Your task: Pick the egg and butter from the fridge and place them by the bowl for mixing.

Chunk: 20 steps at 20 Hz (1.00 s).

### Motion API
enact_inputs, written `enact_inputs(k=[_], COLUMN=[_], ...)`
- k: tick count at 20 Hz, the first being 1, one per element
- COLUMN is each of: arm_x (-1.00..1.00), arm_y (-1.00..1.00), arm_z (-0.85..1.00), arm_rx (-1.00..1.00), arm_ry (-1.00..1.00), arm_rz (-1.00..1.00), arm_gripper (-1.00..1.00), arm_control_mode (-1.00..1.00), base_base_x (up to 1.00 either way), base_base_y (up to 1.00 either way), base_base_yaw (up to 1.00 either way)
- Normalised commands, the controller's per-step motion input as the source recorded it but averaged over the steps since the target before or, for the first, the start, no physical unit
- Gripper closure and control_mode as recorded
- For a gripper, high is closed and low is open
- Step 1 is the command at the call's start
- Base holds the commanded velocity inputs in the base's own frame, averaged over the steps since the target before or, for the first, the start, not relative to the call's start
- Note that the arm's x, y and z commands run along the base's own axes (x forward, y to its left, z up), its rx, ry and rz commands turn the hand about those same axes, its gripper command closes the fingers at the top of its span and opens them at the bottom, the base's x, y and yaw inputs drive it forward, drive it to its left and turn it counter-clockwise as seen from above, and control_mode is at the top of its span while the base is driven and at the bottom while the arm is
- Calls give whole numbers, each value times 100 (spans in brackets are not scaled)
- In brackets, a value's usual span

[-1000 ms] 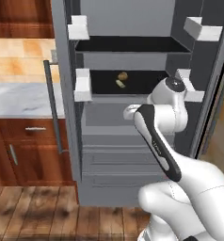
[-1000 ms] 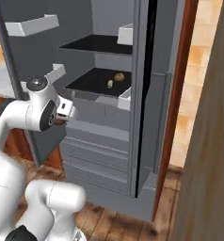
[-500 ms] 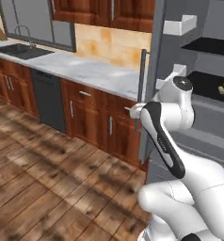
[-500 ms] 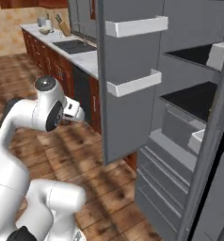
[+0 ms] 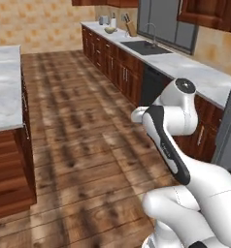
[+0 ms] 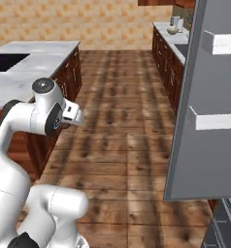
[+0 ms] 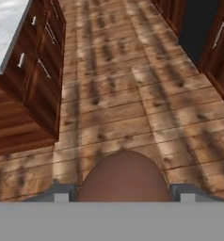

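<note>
The reddish-brown egg sits large at the bottom of the hand view, held between the two fingertips; my gripper is shut on it. In the base views the hand hangs over the wooden floor, away from the counters. The fridge's open grey door with its white bins stands at the right. A small tan bowl rests far off on the long counter. The butter is out of view.
An island with a marble top and brown drawers stands on the left. The long counter holds a sink and a knife block, with a black dishwasher front below. Wooden floor lies between.
The whole picture has swung from the fridge shelves to the kitchen floor and counters, so the base has turned. The arm keeps its pose with the egg held.
</note>
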Motion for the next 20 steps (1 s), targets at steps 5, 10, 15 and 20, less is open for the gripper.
enact_inputs(k=[5, 10, 15, 20], arm_x=[0, 0, 0, 0], arm_y=[0, 0, 0, 0], arm_z=[0, 0, 0, 0], arm_rx=[0, 0, 0, 0], arm_ry=[0, 0, 0, 0], arm_rz=[0, 0, 0, 0], arm_gripper=[100, 100, 100, 100], arm_control_mode=[100, 100, 100, 100], base_base_x=[60, 87, 91, 91], base_base_y=[9, 12, 1, 0], base_base_yaw=[37, 14, 4, 3])
